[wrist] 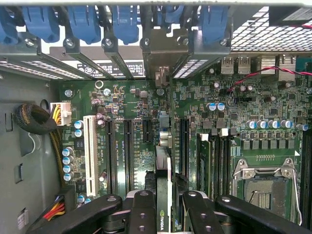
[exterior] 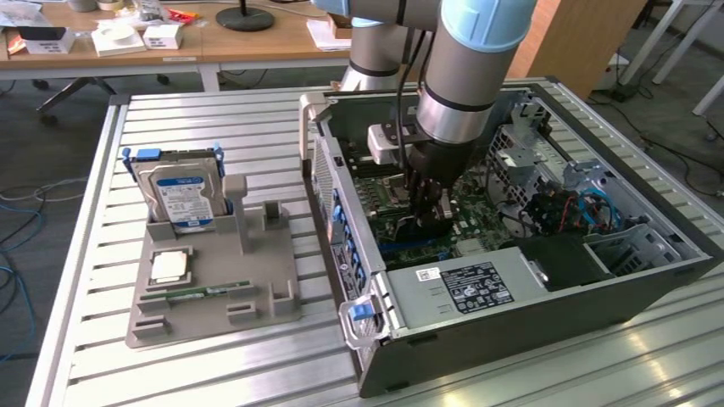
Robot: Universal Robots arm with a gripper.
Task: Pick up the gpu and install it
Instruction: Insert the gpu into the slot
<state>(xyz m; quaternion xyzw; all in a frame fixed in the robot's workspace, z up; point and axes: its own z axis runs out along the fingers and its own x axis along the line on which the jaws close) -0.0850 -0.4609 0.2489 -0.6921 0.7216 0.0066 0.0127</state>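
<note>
My gripper [exterior: 430, 220] reaches down into the open computer case [exterior: 633, 288], over the green motherboard [wrist: 131, 102]. In the wrist view the gripper [wrist: 165, 197] is shut on the gpu [wrist: 164, 161], a thin dark card seen edge-on between the two black fingers [wrist: 141, 204]. The card stands upright above the expansion slots, between a black slot [wrist: 127, 151] and another black slot [wrist: 184, 146]. Its silver bracket end [wrist: 163, 51] points at the case's rear wall, under the row of blue clips [wrist: 124, 22]. I cannot tell whether the card's edge sits in a slot.
A grey holder [exterior: 158, 322] at the exterior view's left carries a blue-and-silver hard drive [exterior: 181, 195], a processor chip [exterior: 169, 267] and a green memory stick [exterior: 209, 292]. Inside the case lie the power supply [exterior: 476, 284], the processor socket [wrist: 265, 187] and cable bundles [wrist: 36, 119].
</note>
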